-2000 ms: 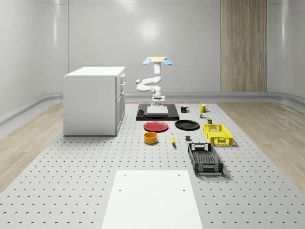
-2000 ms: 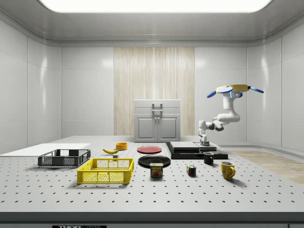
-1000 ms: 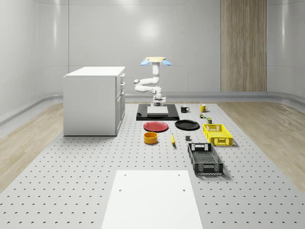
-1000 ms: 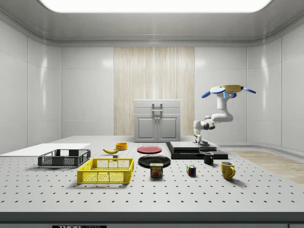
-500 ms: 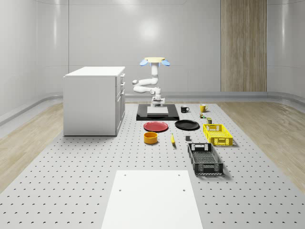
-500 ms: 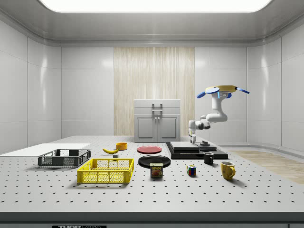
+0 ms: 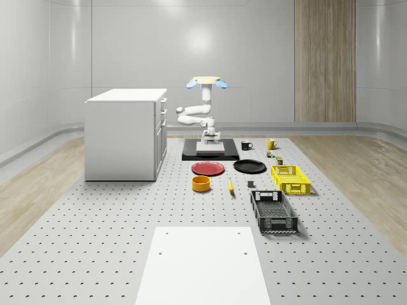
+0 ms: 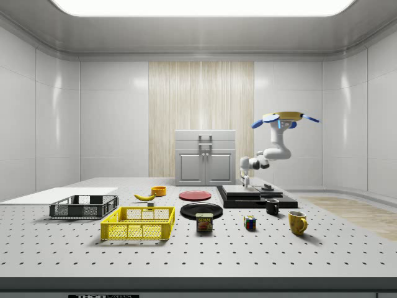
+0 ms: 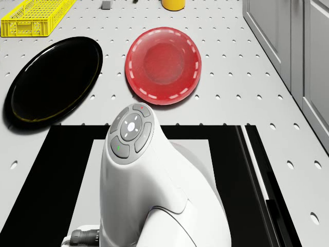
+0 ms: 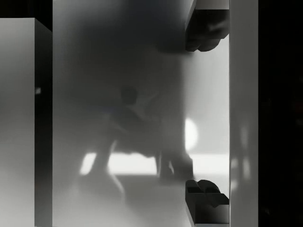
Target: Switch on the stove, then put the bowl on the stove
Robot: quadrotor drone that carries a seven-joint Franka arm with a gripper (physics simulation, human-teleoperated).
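The stove is a flat black slab with a grey plate on the table's far part, also stove and stove. The orange-yellow bowl stands on the table nearer the camera, past the red plate, and appears as bowl and bowl. My drone hovers over the stove. The arm bends down, and my gripper hangs just above the stove's plate near its middle. In the wrist view my gripper is open over the shiny plate with nothing between its fingertips.
A red plate and a black plate lie between stove and bowl. A white cabinet stands at the whole-scene view's left. A yellow crate, a black crate, a banana and two mugs lie around.
Drone and arm have shifted steadily toward the side view's left, carrying the gripper from the stove's far part to near its middle. The bowl has not moved.
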